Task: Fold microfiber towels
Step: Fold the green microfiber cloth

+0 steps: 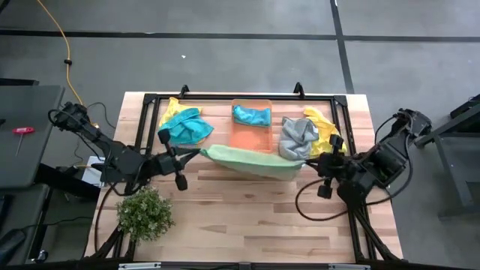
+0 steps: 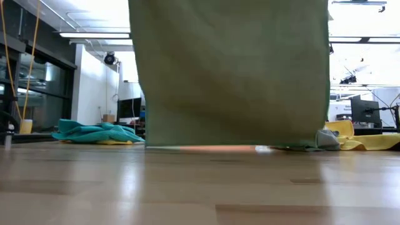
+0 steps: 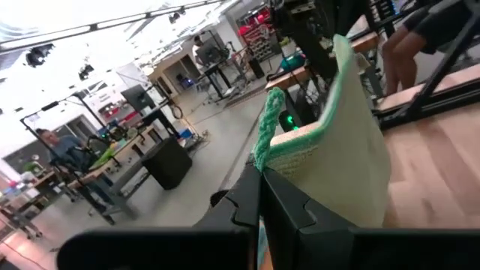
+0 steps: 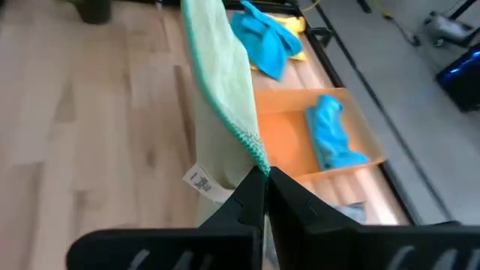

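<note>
Green towel (image 1: 251, 161) stretched betw. left gripper (image 1: 196, 153) & right gripper (image 1: 306, 163), both clamped on corners; hangs before orange bin (image 1: 251, 135), long axis left-right.

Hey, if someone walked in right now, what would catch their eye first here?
The light green towel, stretched in the air between the left gripper and the right gripper, each shut on a top corner, hanging as a curtain above mid-table. Behind it sits the orange bin holding a teal-blue towel.
</note>
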